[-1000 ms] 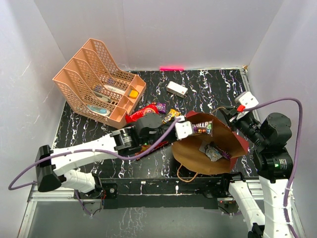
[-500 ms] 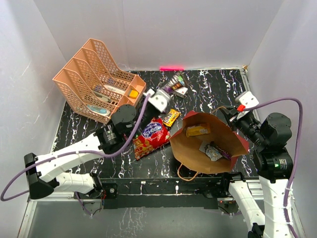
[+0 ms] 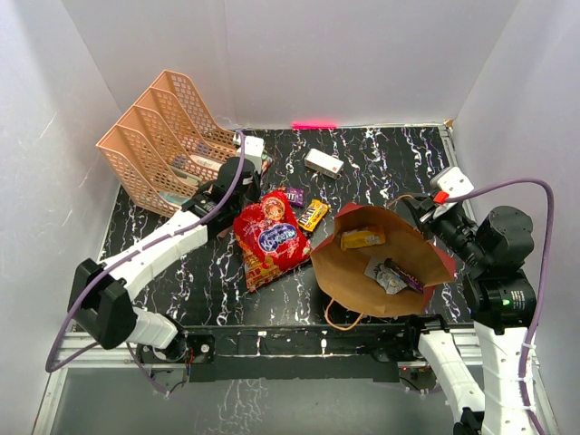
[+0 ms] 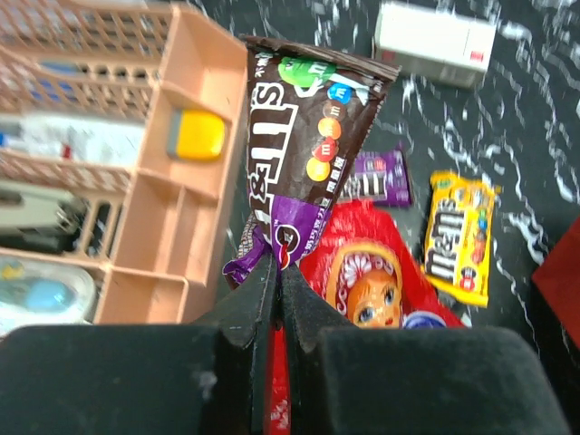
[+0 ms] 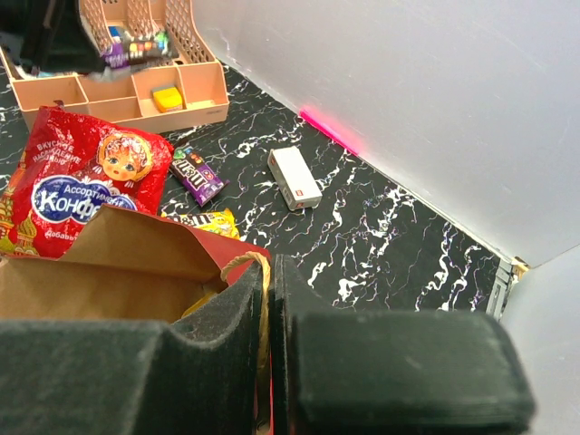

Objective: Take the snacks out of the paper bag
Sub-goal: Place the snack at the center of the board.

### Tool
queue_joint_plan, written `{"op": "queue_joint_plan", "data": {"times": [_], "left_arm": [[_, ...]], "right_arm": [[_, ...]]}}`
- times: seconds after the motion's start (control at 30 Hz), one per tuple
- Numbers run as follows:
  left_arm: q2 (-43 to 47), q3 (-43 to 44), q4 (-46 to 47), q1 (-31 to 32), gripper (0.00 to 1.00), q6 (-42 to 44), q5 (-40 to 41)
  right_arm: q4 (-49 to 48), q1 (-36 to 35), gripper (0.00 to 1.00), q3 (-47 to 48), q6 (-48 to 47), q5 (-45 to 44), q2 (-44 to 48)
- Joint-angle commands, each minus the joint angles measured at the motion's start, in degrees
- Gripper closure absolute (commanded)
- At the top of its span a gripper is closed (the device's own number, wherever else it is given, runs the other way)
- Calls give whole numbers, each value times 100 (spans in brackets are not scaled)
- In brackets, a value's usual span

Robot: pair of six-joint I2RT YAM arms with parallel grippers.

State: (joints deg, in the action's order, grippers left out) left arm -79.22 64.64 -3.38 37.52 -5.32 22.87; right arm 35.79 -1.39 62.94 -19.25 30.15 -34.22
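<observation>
- Grip, left arm: left gripper (image 4: 276, 272) pinched fully closed on bottom corner of brown crinkly M&M's candy packet (image 4: 304, 136); packet sticking out roughly level beyond the fingertips, clear of the table, well left of and beyond big red paper bag with brown kraft inside (image 3: 362, 288).
- Right gripper (image 5: 269, 272) closed down to a sliver on the far right corner of the paper bag's rim, right at thin tan cord handle (image 5: 246, 263); bag mouth spread wide toward the top camera.
- Inside the paper bag: flat yellow snack packet (image 3: 362, 238) by the far wall, crumpled grey wrapper (image 3: 381, 275) and dark purple bar (image 3: 405, 275) nearer the right wall.
- Out of the paper bag, flat on black marbled table (image 3: 390, 159): large red crinkly chip bag with cartoon face and blue logo (image 3: 270, 237) just left of the paper bag; yellow M&M's packet (image 3: 313, 214) just off the paper bag's far left corner; small purple candy packet (image 3: 292, 195) a little further beyond and left.
- Small white rectangular box (image 3: 323, 162) beyond the paper bag, apart from it.
- Peach plastic mesh file rack (image 3: 172, 145) well left of and beyond the paper bag.
</observation>
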Motion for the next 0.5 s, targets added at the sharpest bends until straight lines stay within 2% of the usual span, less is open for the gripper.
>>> {"op": "queue_joint_plan", "data": {"times": [0.0,0.2,0.47], "left_arm": [[-60,-82,-479,-156,100,-843,-397],[-420,-194,-675,-205,100,-1270,-730],[-1316,-333,-725,-455,100,-1550,-718]], "right_arm": [[-283,5,92,218,-1,22,-22],[-305,5,92,163,0,28,1],[-289,6,92,200,-9,0,3]]}}
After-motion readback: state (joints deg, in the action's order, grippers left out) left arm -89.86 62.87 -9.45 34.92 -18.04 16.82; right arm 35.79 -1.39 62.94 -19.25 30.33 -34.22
